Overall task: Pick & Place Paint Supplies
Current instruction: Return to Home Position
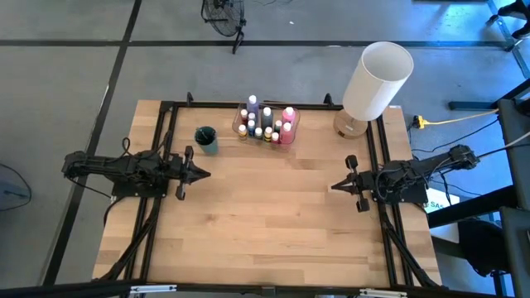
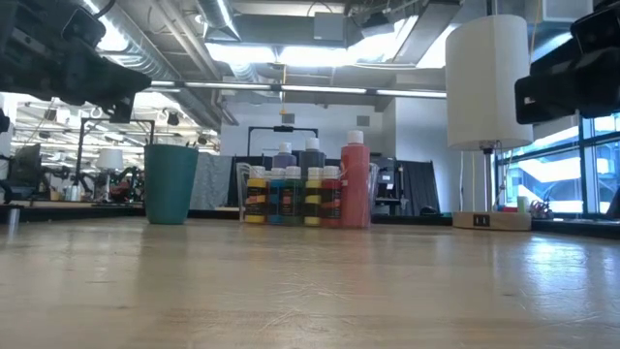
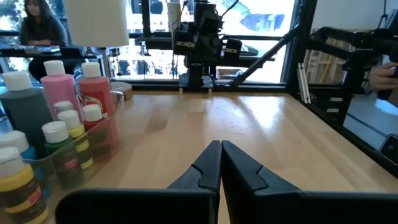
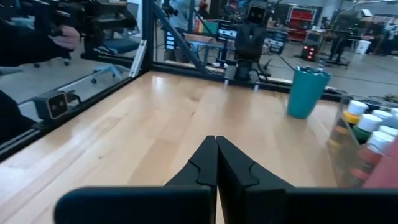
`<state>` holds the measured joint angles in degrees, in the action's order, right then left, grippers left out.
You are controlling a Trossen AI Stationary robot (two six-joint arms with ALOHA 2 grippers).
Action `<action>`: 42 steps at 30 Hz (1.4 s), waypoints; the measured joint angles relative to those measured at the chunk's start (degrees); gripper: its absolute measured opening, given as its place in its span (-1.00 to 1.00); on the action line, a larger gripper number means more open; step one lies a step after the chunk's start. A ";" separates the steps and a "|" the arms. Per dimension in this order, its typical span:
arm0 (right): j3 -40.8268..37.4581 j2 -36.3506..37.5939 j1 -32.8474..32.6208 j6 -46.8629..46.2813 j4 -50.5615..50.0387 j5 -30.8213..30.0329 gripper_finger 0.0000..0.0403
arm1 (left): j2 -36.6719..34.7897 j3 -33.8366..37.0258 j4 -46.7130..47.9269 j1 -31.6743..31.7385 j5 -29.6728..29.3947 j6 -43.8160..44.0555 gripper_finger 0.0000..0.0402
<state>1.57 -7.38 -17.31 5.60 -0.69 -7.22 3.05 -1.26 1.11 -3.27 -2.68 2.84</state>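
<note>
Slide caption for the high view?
Paint bottles in clear bin beside teal cup; left claw and right claw shut at opposite sides.

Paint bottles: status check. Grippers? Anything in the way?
Left gripper shut, right gripper shut, both empty, at table sides. Paint bottles grouped in clear bin at far edge. Nothing in the way.

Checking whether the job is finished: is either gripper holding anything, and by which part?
Nothing is held. The left gripper and the right gripper are both shut and empty, out at the table's sides, the left one near the cup.
</note>
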 joint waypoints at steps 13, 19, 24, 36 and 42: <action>0.04 -0.02 1.67 1.28 -0.43 1.43 -1.00 | 0.00 0.00 -0.02 0.00 -0.11 -0.54 -0.97; 0.04 -0.02 1.65 1.28 -0.43 1.43 -1.00 | 0.00 0.00 -0.02 0.00 -0.13 -0.58 -0.97; 0.04 -0.02 1.65 1.25 -0.41 1.41 -1.00 | 0.01 0.00 -0.05 0.00 -0.11 -0.58 -0.97; 0.04 -0.02 1.65 1.16 -0.39 1.28 -1.00 | 0.00 0.00 -0.05 0.00 -0.09 -0.58 -0.97; 0.04 -0.02 1.65 1.10 -0.41 1.30 -1.00 | 0.00 0.00 -0.05 0.00 -0.09 -0.58 -0.97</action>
<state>1.61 -7.40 -15.66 6.70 -1.10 -5.91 3.05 -1.26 1.06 -3.27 -2.76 2.26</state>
